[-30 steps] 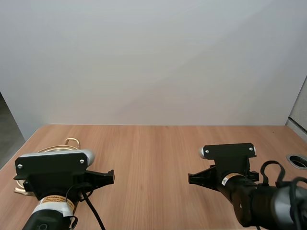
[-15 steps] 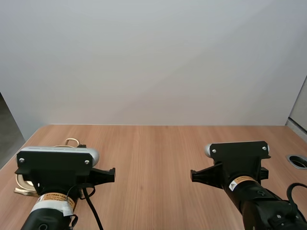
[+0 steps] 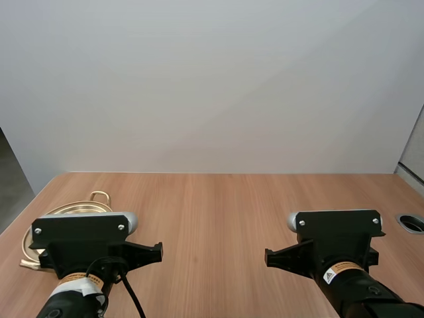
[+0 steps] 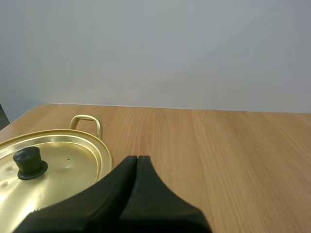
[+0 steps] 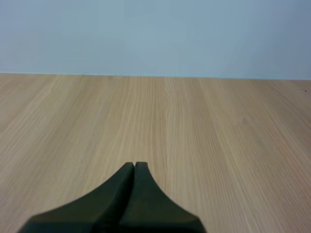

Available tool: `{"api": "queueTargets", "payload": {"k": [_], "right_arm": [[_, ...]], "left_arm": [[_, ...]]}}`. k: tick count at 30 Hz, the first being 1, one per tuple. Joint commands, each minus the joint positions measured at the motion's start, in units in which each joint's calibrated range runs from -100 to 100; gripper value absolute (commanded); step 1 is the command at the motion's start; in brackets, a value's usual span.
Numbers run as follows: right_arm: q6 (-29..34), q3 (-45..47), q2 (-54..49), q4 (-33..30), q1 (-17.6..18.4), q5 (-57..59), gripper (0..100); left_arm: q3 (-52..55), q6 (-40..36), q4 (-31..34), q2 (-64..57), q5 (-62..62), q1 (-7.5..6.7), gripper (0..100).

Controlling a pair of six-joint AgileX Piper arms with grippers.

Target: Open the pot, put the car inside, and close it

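With both arms drawn slightly back, the left gripper and right gripper are kept clenched empty, and the lidded pot beside the left one is left unopened.

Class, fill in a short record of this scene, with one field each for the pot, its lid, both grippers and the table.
pot: gold, on the table by the left arm
lid: on the pot, with a black knob on top
left gripper: shut, holding nothing, near the lid's rim
right gripper: shut, holding nothing, over the table away from the pot
table: light wood
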Motion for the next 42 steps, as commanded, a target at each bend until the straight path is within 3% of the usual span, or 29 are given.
{"api": "queueTargets", "payload": {"k": [1, 8, 10, 13, 17, 28, 34, 42], "right_arm": [[-0.1, 0.0, -3.6, -0.7, 0.0, 1.8, 0], [1.1, 0.0, -8.3, -1.1, 0.0, 5.2, 0], [1.2, 0.0, -8.3, -1.1, 0.0, 5.7, 17], [1.2, 0.0, -8.3, -2.5, 0.0, 5.7, 34], [1.2, 0.0, -8.3, -3.0, 0.0, 6.3, 45], [1.2, 0.0, -8.3, -2.8, 0.0, 6.3, 45], [1.3, 0.0, -8.3, 2.0, 0.0, 6.4, 45], [1.3, 0.0, -8.3, 2.2, 0.0, 6.4, 45]], "left_arm": [[0.0, 0.0, -0.3, 0.0, 0.0, 0.01, 0], [0.0, 0.0, 0.6, 0.0, -1.3, 0.01, 0], [0.0, 0.0, 0.6, 0.0, -1.3, 0.01, 0], [0.0, 0.0, 0.6, 0.0, -1.3, 0.01, 0], [0.0, 0.0, 0.6, 0.0, -1.3, 0.01, 0], [0.0, 0.0, 0.6, 0.0, -1.3, 0.01, 0], [0.0, 0.0, 0.6, 0.0, -1.3, 0.01, 0], [0.0, 0.0, 0.6, 0.0, -1.3, 0.01, 0]]}}
